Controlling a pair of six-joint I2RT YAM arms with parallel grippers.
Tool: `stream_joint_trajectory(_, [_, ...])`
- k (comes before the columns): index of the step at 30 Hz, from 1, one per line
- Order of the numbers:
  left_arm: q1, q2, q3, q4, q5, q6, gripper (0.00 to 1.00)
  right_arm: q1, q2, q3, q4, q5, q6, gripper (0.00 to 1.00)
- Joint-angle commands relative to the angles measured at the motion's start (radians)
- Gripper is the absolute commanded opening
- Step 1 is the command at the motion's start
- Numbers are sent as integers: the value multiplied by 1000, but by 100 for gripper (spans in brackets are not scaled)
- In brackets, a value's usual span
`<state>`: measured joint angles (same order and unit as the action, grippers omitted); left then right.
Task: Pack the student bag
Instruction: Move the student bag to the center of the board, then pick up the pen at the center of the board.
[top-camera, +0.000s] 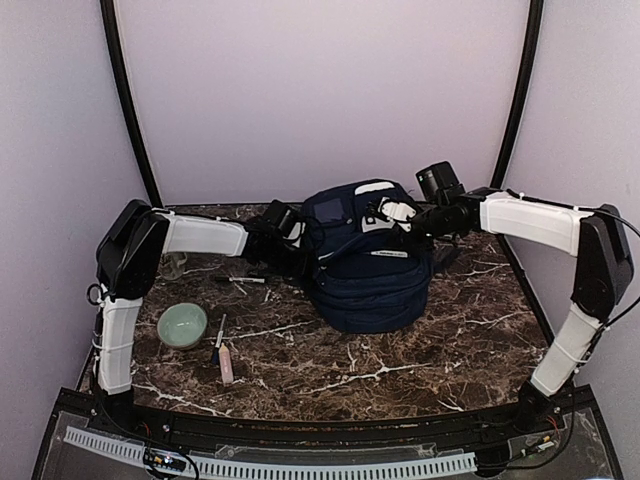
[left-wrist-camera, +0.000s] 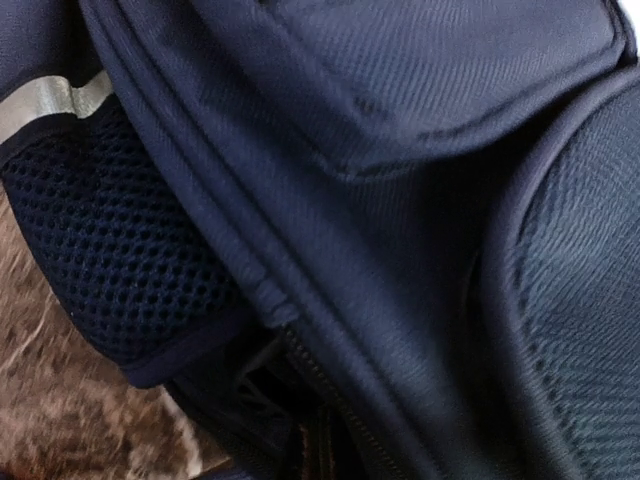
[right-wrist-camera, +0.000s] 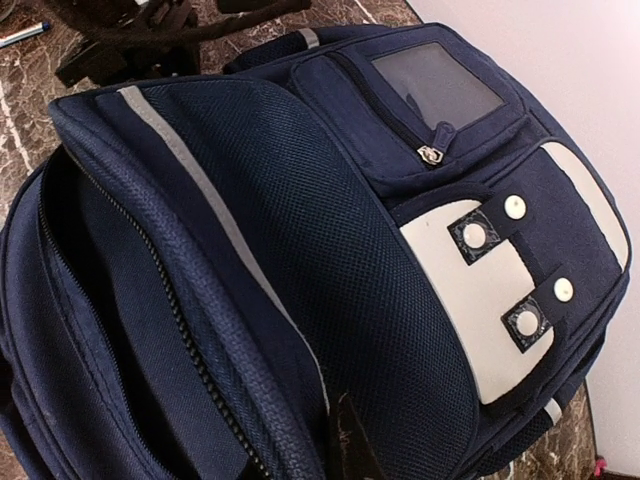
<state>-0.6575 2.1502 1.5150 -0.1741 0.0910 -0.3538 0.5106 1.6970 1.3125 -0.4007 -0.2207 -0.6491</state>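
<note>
— Where does the student bag sit?

— At the back middle of the brown marble table, lying with its top toward the rear wall. Both arms reach in to it, one from each side.

— Is it open?

— The right wrist view shows the student bag with its main compartment unzipped: the zipper teeth run along the left, and a mesh-lined flap with a grey stripe stands up between that opening and the front pockets. Beyond the flap are a clear window pocket, a zipper pull and a white patch with snap tabs.

— What of the right gripper?

— It is at the bag's top edge. From its own camera only a dark sliver of one finger shows against the flap's lower edge, so one cannot tell whether the jaws are apart or pinched on the fabric.

— And the left gripper?

— It is pressed against the bag's left side, jaws together. Its camera sees the navy fabric, a mesh side pocket and a zipper, very close, and some of the marble table, so whether any cloth is caught between the fingers cannot be told.

— Anything else on the table?

— Left of the bag lie a pen, a pale green bowl, a thin blue-handled tool and a small pinkish stick, all apart from the bag.
</note>
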Motion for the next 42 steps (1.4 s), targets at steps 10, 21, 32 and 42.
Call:
stream_joint_trajectory(10, [-57,258,487,90,227,-54,0,-4,-168,-135,-84,-141,109,0])
stream_joint_trajectory(21, [-53,-53,322,-141,-60,51,33,-55,-143,-145,-53,-140,121,0])
stream_joint_trajectory(32, [-67,-590,-326,-173,-146,-40,39,-55,-157,-146,-60,-176,108,0])
stream_joint_trajectory(42, [-180,-783,-519,-473,-156,-313,36,-55,-146,-122,-93,-219,102,0])
